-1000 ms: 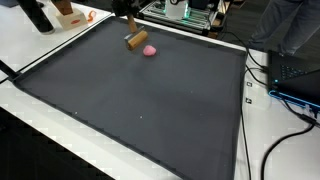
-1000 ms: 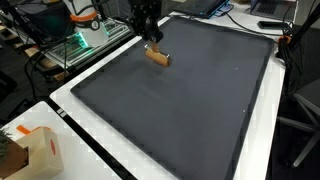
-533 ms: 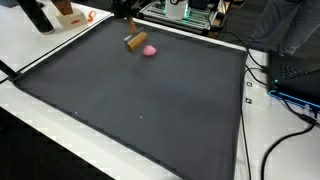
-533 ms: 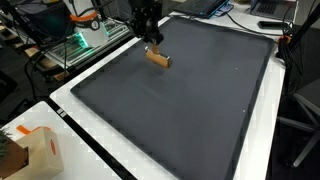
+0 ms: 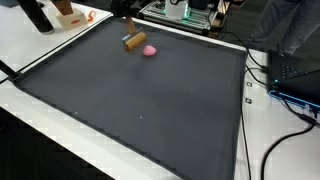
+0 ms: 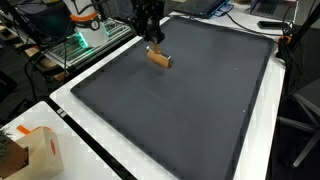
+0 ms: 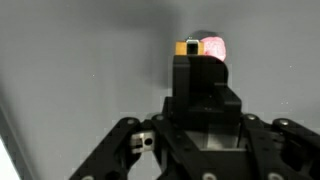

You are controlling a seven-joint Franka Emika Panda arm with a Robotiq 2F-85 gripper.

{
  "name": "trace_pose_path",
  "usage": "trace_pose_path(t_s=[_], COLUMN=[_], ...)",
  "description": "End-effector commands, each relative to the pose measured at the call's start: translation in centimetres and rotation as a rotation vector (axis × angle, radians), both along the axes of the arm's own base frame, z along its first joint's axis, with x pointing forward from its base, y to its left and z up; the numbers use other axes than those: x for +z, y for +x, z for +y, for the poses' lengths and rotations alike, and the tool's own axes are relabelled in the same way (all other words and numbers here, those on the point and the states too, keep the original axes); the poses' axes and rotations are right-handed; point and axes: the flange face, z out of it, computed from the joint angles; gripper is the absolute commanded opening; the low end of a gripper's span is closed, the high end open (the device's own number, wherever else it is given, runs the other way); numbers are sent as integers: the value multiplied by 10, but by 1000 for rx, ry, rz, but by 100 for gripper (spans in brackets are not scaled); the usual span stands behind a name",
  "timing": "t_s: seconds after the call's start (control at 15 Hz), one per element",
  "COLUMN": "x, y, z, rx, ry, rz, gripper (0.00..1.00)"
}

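Gripping: the gripper is set wide on the handle of the wooden roller; no gap is seen betw. fingers and wood.
Roller pose: the wooden roller is carried tilted below the gripper, its free end lower. Contact w/ the surface can't be told.
Roller place: near the far edge of the dark mat, as seen in an exterior view.
Neighbour: 1 pink lump is seen on the mat just beside the roller's free end; touching or apart can't be told.
Further out: an electronics rack behind the mat, cables at 1 side, a cardboard box on the white table.
Doing it well (judged): w/ only 1 end clamped, the roller could pivot, so firm pressure and slow, level motion are advised. The lump would prob. squash or slide if nudged; clearance should be left on that side.
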Motion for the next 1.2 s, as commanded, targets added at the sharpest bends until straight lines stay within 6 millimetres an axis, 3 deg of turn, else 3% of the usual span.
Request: trace_pose_path(t_s=[0.0, 0.33, 0.6, 0.87, 1.13], x=[19, 45, 58, 54, 38], y=[-7, -18, -28, -33, -35], z=[17, 58, 111, 167, 209], rx=[-7, 35, 73, 98, 70], ry=[-41, -114, -223, -339, -481], rz=[-27, -81, -112, -118, -107], gripper=[24, 24, 24, 24, 24])
